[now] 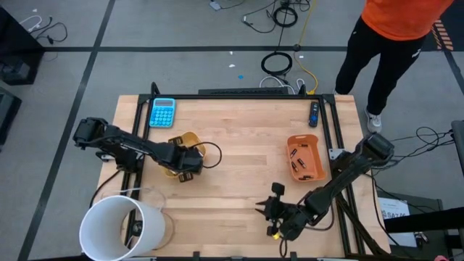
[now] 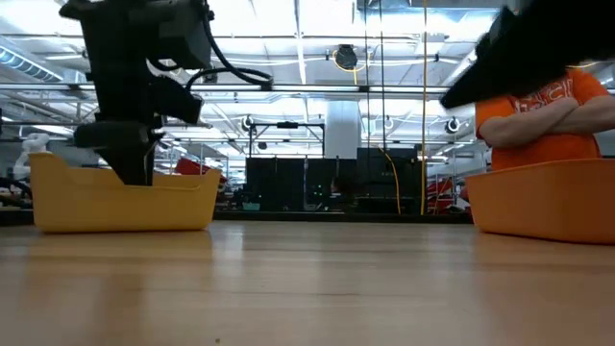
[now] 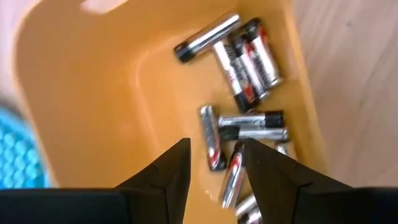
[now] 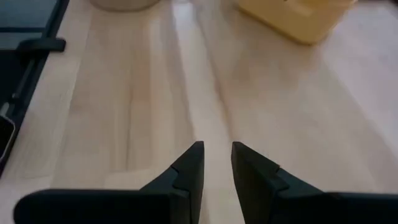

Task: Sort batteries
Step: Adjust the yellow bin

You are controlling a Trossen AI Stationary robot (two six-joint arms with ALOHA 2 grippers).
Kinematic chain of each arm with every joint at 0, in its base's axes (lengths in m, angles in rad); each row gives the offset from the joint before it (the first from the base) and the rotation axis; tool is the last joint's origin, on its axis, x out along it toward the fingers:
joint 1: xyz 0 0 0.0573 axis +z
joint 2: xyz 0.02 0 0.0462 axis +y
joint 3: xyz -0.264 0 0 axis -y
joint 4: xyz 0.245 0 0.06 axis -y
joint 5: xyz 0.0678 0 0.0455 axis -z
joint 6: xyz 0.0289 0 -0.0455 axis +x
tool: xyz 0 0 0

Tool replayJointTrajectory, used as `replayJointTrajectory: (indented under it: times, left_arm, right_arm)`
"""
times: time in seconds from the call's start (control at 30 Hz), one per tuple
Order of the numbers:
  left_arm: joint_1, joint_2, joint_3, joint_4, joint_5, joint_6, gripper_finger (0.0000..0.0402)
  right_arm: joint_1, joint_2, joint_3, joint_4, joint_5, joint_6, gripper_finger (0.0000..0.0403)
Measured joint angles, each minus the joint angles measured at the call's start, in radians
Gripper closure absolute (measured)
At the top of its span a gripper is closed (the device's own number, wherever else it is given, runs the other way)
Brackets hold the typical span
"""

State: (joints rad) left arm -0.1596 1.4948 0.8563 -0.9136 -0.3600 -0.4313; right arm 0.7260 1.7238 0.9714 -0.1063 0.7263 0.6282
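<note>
Left tool (image 3: pixel 214 163), fingers parted and empty over the yellow tray (image 3: pixel 93 106), should pinch these small, stiff, slippery batteries (image 3: pixel 239 62) mid-barrel

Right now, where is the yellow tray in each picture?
High view: the yellow tray lies left of centre, under the left gripper.
Low view: it stands at the left, the left arm reaching into it.
Left wrist view: it fills the picture, with batteries inside.
Right wrist view: only a corner shows, far off.
Shared landmark: the wooden table.
</note>
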Motion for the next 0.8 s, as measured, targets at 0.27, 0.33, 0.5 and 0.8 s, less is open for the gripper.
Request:
replayJointTrajectory:
  times: [0.27,0.33,0.5,0.8]
  left_arm:
    - [-0.047,0.000,0.084,-0.069,-0.018,-0.034,0.0242]
    - [-0.058,0.000,0.099,-0.062,-0.020,-0.035,0.0242]
    - [-0.070,0.000,0.135,-0.047,0.023,-0.083,0.0242]
    - [-0.030,0.000,0.156,0.097,0.195,-0.112,0.0242]
  right_arm:
    - [-0.093,-0.143,0.000,-0.072,0.004,-0.152,0.0328]
    - [-0.110,-0.161,0.000,-0.119,0.005,-0.170,0.0328]
    - [-0.138,-0.214,0.000,-0.265,0.006,-0.169,0.0328]
    - [-0.147,-0.331,0.000,-0.464,0.006,-0.047,0.0328]
